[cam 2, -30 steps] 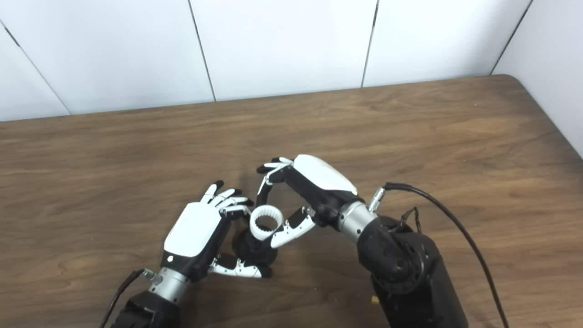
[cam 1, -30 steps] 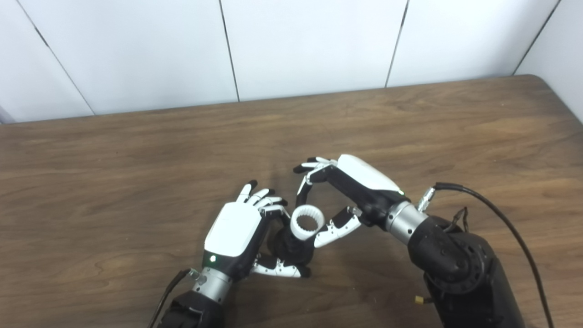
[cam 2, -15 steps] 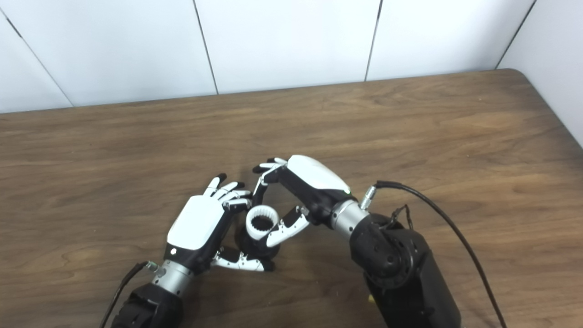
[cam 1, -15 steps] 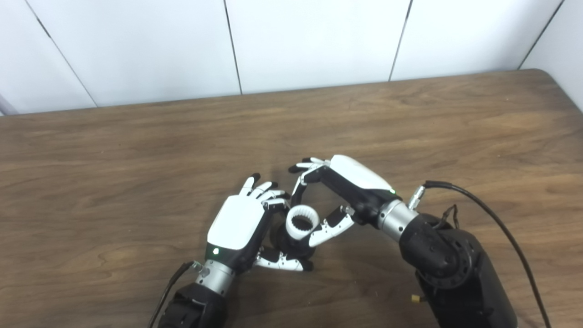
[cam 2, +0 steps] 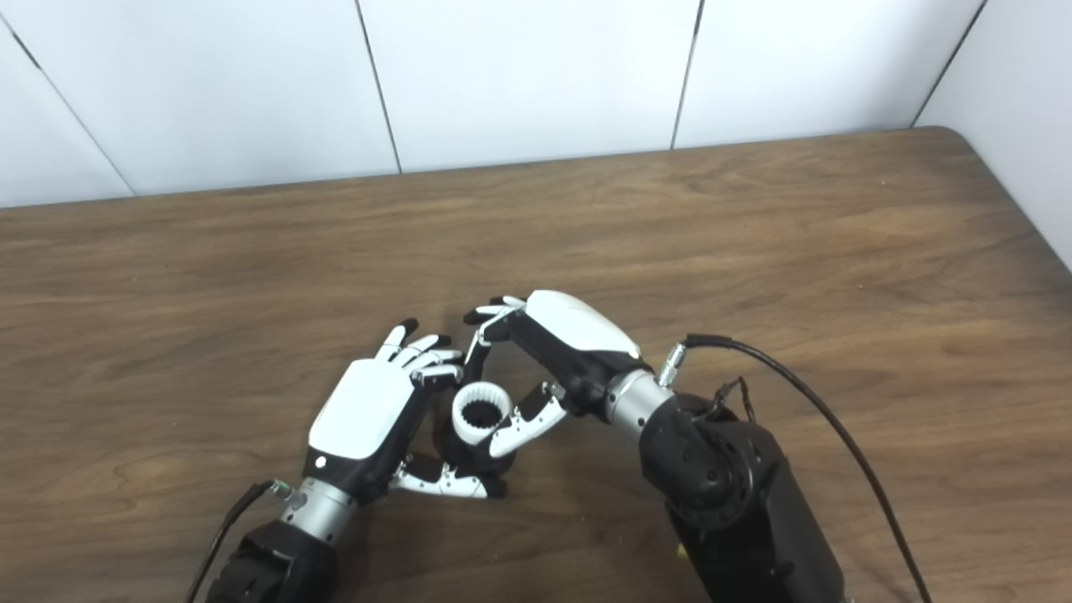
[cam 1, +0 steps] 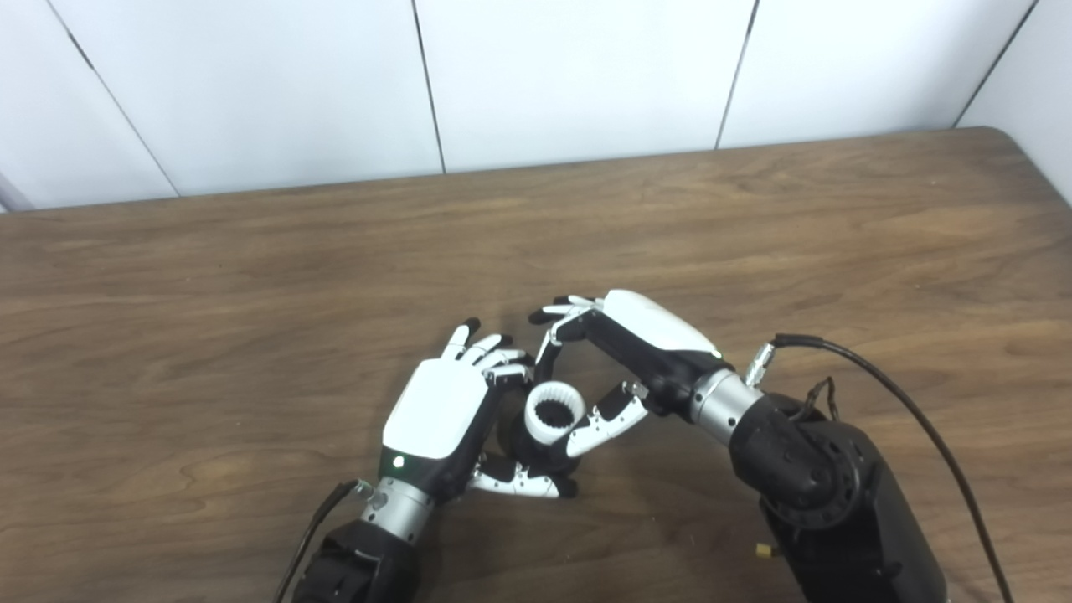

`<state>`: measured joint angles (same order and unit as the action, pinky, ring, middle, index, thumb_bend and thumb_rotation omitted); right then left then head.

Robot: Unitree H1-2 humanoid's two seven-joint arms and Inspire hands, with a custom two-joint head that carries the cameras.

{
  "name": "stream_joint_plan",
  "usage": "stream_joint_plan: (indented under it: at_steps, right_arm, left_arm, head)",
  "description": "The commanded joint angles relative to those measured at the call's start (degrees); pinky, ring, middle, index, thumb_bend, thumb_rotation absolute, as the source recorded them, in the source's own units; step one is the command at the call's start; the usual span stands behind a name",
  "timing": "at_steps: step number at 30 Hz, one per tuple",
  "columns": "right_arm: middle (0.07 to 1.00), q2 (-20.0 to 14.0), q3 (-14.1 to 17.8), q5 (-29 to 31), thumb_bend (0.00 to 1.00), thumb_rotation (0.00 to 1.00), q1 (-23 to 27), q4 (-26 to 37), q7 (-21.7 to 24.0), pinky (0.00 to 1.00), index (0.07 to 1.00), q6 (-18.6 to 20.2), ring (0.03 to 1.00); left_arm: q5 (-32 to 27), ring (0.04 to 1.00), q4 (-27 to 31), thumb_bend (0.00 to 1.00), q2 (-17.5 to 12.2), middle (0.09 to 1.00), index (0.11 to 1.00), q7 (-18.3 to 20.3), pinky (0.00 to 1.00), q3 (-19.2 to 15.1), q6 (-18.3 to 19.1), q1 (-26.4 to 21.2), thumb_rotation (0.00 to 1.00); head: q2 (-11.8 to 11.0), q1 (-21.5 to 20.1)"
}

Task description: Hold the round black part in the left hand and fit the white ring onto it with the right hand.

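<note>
**Inspector:** State the position of the parts.

**Assistant:** The round black part (cam 1: pixel 536 448) sits low over the wooden counter (cam 1: pixel 754 218), near its front edge. The left hand (cam 1: pixel 444 414) is wrapped around it, thumb underneath toward the front and the index finger (cam 1: pixel 494 360) curled over the far side, the other fingers splayed clear of it. That grasp appears intended to keep the part's open top facing up and steady.

**Inspector:** And the white ring?

**Assistant:** The white ring (cam 1: pixel 554 410) is directly on top of the black part, its toothed bore facing the cameras. The right hand (cam 1: pixel 624 352) is clasped on it: the thumb presses the near-right side of the rim, and a long finger reaches down on the far side. The remaining fingers arch clear above, likely so they do not block the seat.

**Inspector:** Is the ring seated?

**Assistant:** Cannot be confirmed. The ring touches the black part and looks roughly level, but the joint is hidden by both thumbs. In my judgement the fit is in its final press.

**Inspector:** Risks?

**Assistant:** The ring could tilt and jam if pushed from one side only. Both hands crowd the same spot, so fingers may collide.
</note>
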<state>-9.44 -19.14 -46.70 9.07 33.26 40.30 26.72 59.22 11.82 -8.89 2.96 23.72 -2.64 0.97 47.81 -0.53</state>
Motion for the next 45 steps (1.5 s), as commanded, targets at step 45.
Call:
stream_joint_plan:
  at_steps: [45]
  right_arm:
    - [0.901, -1.73, -2.08, 0.59, 0.52, 0.15, 0.51, -1.79, -4.86, 0.99, 0.491, -1.03, 0.957]
  left_arm:
    - [0.79, 0.880, 1.55, 0.52, 0.86, 0.778, 0.483, -1.67, 1.00, -0.05, -0.11, -1.14, 0.06]
  head:
    - [0.23, -0.16]
